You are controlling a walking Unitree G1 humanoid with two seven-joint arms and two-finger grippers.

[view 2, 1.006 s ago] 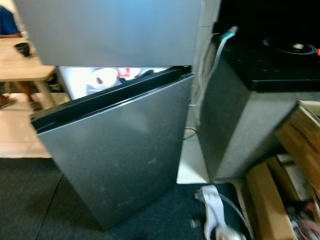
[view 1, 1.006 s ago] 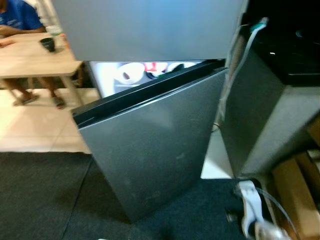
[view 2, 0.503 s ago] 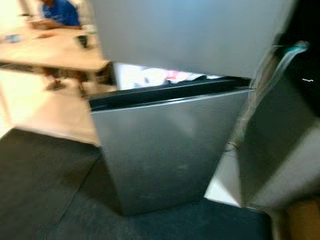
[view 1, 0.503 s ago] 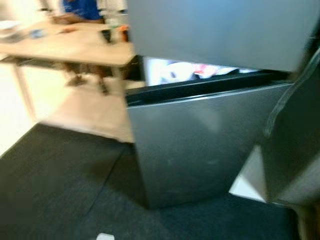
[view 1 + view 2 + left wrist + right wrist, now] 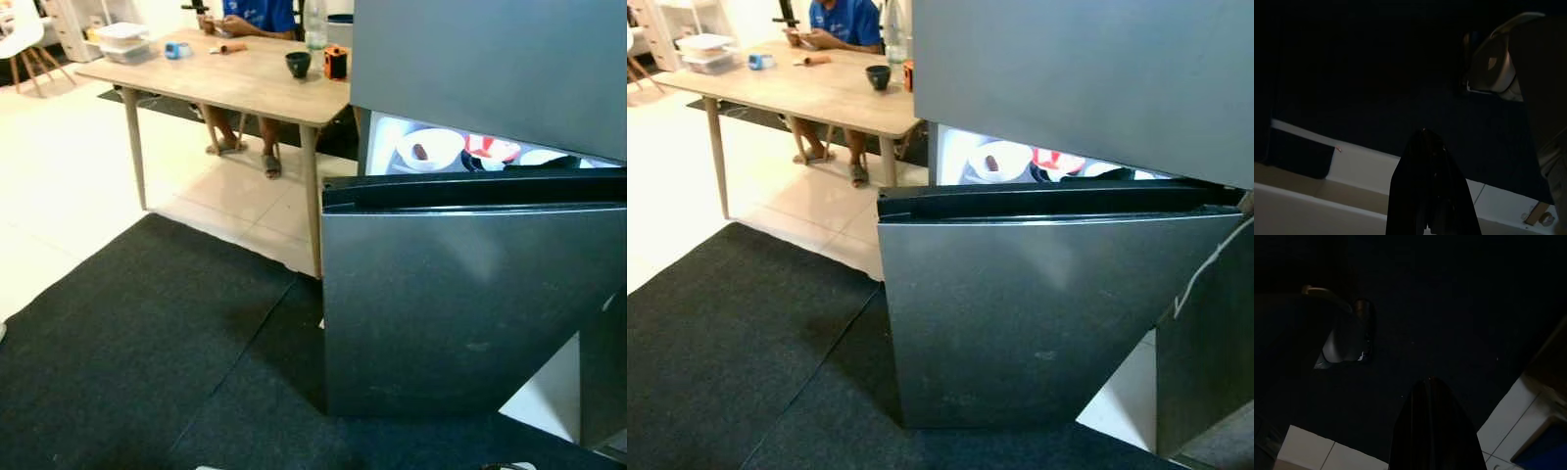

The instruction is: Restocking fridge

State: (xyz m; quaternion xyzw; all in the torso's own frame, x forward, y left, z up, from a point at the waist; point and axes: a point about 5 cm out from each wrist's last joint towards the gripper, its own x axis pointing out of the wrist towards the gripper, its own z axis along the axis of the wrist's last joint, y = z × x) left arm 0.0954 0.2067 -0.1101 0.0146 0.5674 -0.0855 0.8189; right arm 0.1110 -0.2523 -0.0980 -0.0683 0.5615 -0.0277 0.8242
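The left gripper (image 5: 1430, 196) hangs low by the robot's side, pointing down at the dark carpet and a strip of pale floor tile. Its two black fingers look pressed together, with nothing between them. The right gripper (image 5: 1436, 431) hangs the same way over the carpet, and its fingers look together and empty too. Both wrist views are very dark, so little else can be made out there.

Out in front stands the fridge (image 5: 1078, 88). Its upper door is shut. Its lower door (image 5: 1038, 313) is part way open, and its top edge (image 5: 1048, 201) is a black strip. Through the gap you can see the bright inside, with a white bowl and something red (image 5: 1050, 159) behind it.

The lower door looks big, stiff and heavy, and its grey front looks smooth and slippery. I think the best place to take hold is the black top edge or the free side edge, not the flat front.

To the left is a wooden table (image 5: 211, 78) with a dark cup (image 5: 298, 64) on it. A person in a blue shirt (image 5: 844, 20) sits behind it. A black carpet (image 5: 127, 343) covers the floor near the robot.
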